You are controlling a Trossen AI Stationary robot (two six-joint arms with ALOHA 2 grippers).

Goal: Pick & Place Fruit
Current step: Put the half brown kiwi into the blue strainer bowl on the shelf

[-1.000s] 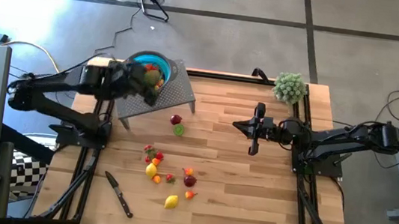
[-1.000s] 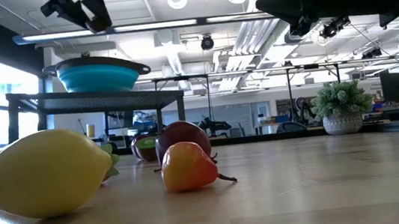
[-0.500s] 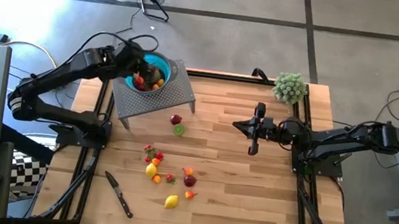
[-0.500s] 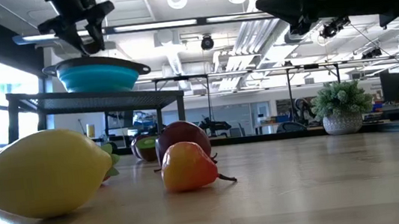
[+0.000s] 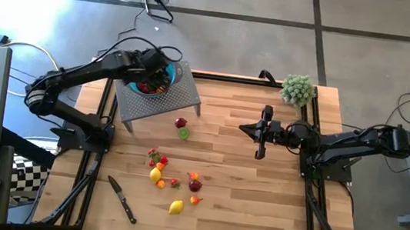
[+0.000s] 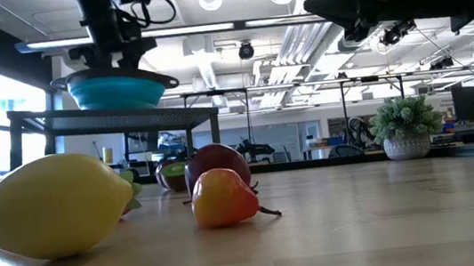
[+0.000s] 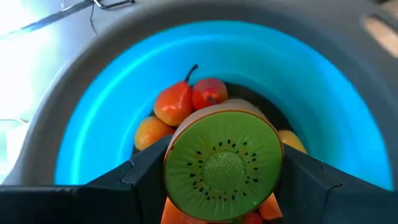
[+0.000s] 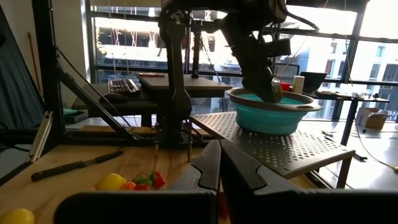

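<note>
A teal bowl (image 5: 171, 70) stands on a perforated metal stand (image 5: 180, 97) at the table's far left. It holds red, orange and yellow fruit (image 7: 180, 102). My left gripper (image 5: 159, 79) reaches down into the bowl (image 7: 106, 118), shut on a green kiwi half (image 7: 222, 163). The low view shows this gripper (image 6: 118, 52) just above the bowl's rim (image 6: 114, 78). More fruit (image 5: 174, 180) lies loose on the wooden table, with a lemon (image 5: 176, 206) nearest the front. My right gripper (image 5: 242, 127) hovers right of the table's middle, shut, with nothing in it. My left gripper pinches the kiwi half by two opposite sides of its rim (image 7: 171, 163), one finger (image 7: 140, 174) on each side. The fingers slant down from above. The cut, seeded face is turned up toward the wrist, and the half hangs just over the fruit in the bowl.
A black-handled knife (image 5: 123, 198) lies near the front left. A fuzzy green plant in a pot (image 5: 298, 88) stands at the far right corner. A maroon fruit (image 5: 181, 123) and a green one (image 5: 183, 134) lie just in front of the stand.
My left arm has swung toward the table's far edge. Its gripper has sunk over the bowl, still carrying the kiwi half.
</note>
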